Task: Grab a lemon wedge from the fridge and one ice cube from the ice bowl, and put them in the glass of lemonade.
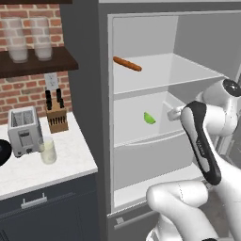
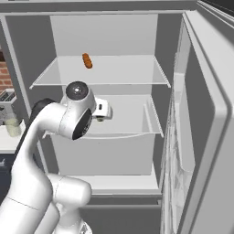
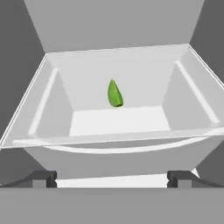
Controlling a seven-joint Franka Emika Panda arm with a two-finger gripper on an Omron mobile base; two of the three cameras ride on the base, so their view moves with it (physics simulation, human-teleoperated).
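Note:
The fridge (image 1: 103,94) stands open. A small yellow-green lemon wedge (image 1: 149,117) lies on the clear glass shelf above the white bin (image 3: 109,141), and the hand view has the lemon wedge (image 3: 114,94) straight ahead. My gripper (image 3: 112,178) is open, its dark fingertips (image 3: 43,178) wide apart just outside the shelf's front edge, well short of the wedge. The glass of lemonade (image 1: 48,150) stands on the counter beside the toaster. Only a sliver of the black ice bowl (image 1: 2,151) shows at the left edge; the ice cube is hidden.
An orange-brown sausage stick (image 1: 127,63) lies on the upper fridge shelf (image 2: 100,75). The fridge door (image 2: 205,114) hangs open on the right. On the white counter (image 1: 70,164) are a toaster (image 1: 22,131) and knife block (image 1: 57,115). Two frosted glasses (image 1: 18,40) stand on the wall shelf.

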